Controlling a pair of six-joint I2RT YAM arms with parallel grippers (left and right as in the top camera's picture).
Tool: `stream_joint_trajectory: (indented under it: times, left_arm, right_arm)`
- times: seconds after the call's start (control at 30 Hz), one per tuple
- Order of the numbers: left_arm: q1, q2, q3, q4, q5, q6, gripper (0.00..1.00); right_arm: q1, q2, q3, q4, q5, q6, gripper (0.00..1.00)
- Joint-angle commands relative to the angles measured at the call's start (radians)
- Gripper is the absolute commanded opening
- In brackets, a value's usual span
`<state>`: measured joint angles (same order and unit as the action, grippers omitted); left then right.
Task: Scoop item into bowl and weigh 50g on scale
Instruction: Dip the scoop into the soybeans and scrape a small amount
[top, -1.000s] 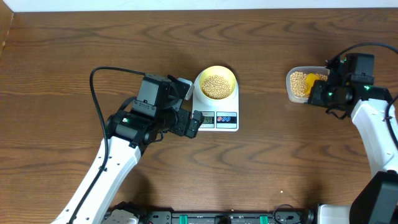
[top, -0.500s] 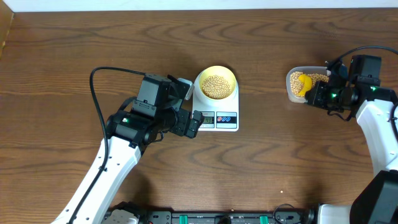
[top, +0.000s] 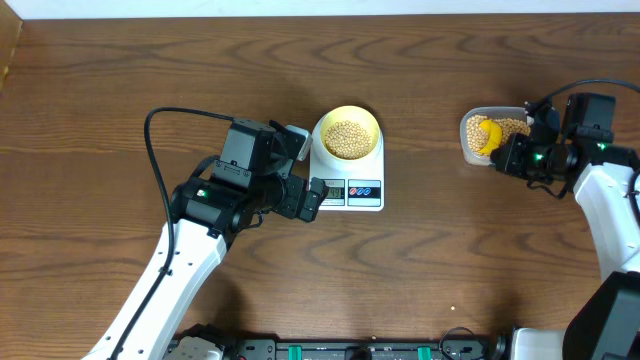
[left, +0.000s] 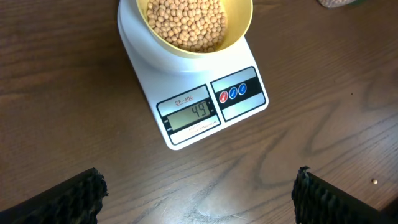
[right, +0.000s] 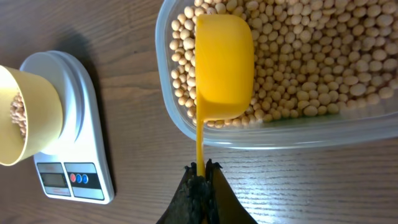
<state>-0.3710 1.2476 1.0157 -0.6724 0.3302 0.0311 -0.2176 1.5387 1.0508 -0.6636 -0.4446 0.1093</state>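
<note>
The pale yellow-green bowl (top: 347, 132) holds tan beans (top: 347, 137) and stands on the white scale (top: 350, 190); in the left wrist view the scale (left: 186, 81) display reads 49 under the bowl (left: 239, 25). My right gripper (right: 200, 169) is shut on the handle of a yellow scoop (right: 222, 68), whose cup lies bottom-up on the beans (right: 311, 56) in the clear tub (right: 180, 124). In the overhead view the right gripper (top: 515, 155) sits at the tub's (top: 468, 150) near right. My left gripper (left: 198, 196) is open and empty, just left of the scale.
The clear tub of beans stands at the right of the brown wooden table (top: 450, 260), roughly a hand's width from the scale. A black cable (top: 160, 130) loops over the left arm. The table's far edge meets a white wall.
The right gripper has moved slightly left and turned, and the yellow scoop has slid toward the tub's left end onto the beans. The left arm, bowl and scale have not moved.
</note>
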Motion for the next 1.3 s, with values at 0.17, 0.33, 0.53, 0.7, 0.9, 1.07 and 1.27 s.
stream_joint_trajectory:
  times: [0.17,0.33,0.53,0.7,0.9,1.07,1.27]
  left_arm:
    - [0.003,0.0,0.001,0.001,-0.008,0.014,0.98]
    - [0.003,0.0,0.001,0.001,-0.008,0.013,0.98]
    - [0.003,0.0,0.001,0.001,-0.008,0.014,0.98]
    - [0.003,0.0,0.001,0.001,-0.008,0.014,0.98]
    - [0.003,0.0,0.001,0.001,-0.008,0.014,0.98]
    - [0.003,0.0,0.001,0.001,-0.008,0.014,0.98]
    - [0.003,0.0,0.001,0.001,-0.008,0.013,0.98]
  right_arm:
    - [-0.093,0.003,-0.024,0.021,-0.16,-0.013,0.01]
    - [-0.126,0.003,-0.026,0.02,-0.186,-0.013,0.01]
    - [-0.154,0.003,-0.031,0.028,-0.283,-0.013,0.01]
    - [-0.189,0.003,-0.031,0.025,-0.35,-0.009,0.01]
    - [-0.249,0.003,-0.031,0.024,-0.442,-0.009,0.01]
    - [-0.3,0.003,-0.031,0.024,-0.578,-0.008,0.01]
    - [-0.345,0.003,-0.031,0.016,-0.635,0.019,0.01]
